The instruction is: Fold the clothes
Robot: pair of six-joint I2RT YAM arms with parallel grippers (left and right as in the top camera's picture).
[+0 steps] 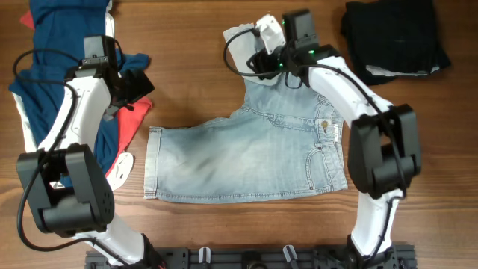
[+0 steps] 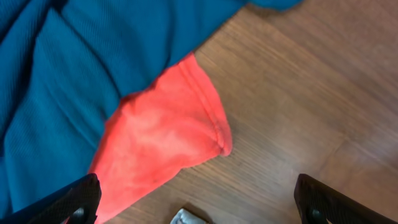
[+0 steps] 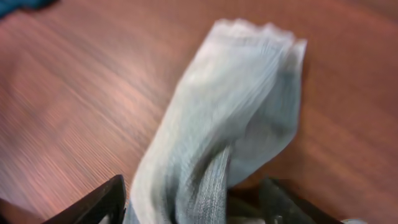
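Denim shorts (image 1: 239,161) lie flat at the centre of the table (image 1: 187,82), one leg bunched toward the far edge; the right gripper (image 3: 193,202) straddles that raised pale fold, with fingers apart, fabric between them and no visible clamping. The left gripper (image 2: 199,208) hangs fully spread over the red part (image 2: 161,143) of the navy garment (image 1: 52,45) and holds nothing; black garments (image 1: 396,33) lie well apart, at the far right corner.

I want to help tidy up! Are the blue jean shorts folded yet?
Not folded. The denim shorts lie mostly spread flat, with one leg bunched up between the fingers of the right gripper.
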